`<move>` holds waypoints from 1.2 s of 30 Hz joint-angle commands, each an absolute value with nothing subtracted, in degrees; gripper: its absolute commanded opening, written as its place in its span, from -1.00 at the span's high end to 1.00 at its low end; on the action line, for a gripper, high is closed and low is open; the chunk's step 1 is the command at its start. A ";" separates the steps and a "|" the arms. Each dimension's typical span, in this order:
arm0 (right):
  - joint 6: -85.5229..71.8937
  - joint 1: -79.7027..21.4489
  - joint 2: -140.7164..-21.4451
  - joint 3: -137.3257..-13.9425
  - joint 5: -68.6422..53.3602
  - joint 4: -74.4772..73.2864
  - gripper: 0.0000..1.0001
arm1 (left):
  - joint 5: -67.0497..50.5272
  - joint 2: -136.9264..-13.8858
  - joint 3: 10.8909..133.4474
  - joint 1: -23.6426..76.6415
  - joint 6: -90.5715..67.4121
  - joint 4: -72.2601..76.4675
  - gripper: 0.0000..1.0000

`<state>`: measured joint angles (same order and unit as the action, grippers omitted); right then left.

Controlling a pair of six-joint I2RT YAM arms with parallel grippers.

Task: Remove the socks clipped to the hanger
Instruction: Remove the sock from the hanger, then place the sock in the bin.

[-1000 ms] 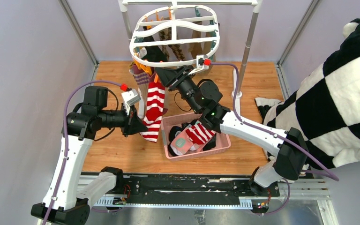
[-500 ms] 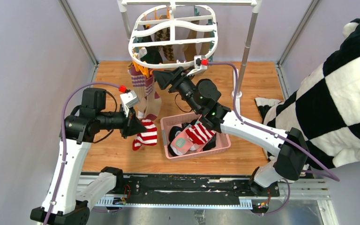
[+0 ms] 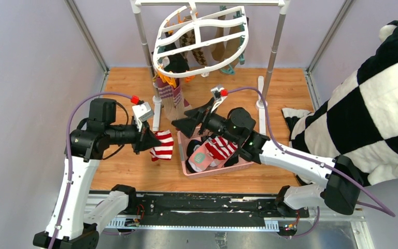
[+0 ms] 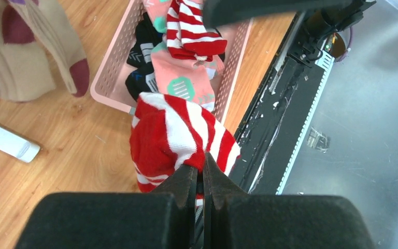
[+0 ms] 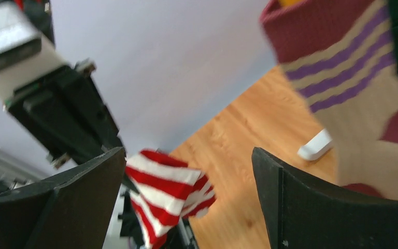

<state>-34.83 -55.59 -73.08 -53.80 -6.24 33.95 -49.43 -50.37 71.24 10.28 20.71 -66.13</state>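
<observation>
The white hanger [image 3: 202, 37] hangs tilted from the rack with socks clipped under it: a beige sock with purple stripes [image 3: 169, 96], brown argyle ones [image 3: 193, 44] and a black one [image 3: 174, 63]. My left gripper [image 3: 151, 141] is shut on a red-white striped sock [image 3: 162, 146], free of the hanger and dangling left of the pink basket [image 3: 240, 163]. In the left wrist view the fingertips [image 4: 203, 158] pinch that sock [image 4: 179, 132]. My right gripper [image 3: 190, 121] is open and empty below the hanger, facing the striped sock [image 5: 166, 192] and the beige sock [image 5: 352, 78].
The pink basket [image 4: 115, 70] holds several removed socks [image 3: 211, 150]. The grey pole rack [image 3: 275, 44] stands on white feet [image 3: 261, 98]. A large black-and-white checked plush cloth [image 3: 373, 114] fills the right side. Grey walls enclose the wooden table.
The striped sock has come off the hanger and my left gripper pulled it down. My right gripper opened, left the hanger's rim and dropped toward the basket. The hanger swung back and tilted.
</observation>
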 commanded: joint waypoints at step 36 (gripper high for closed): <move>-35.06 -46.79 -59.99 -33.31 0.85 6.01 0.99 | -36.17 -47.77 69.82 10.67 22.23 -66.36 -0.99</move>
<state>-35.94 -49.95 -63.48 -36.77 -10.24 21.45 -41.36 -47.86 70.48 10.37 23.16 -66.54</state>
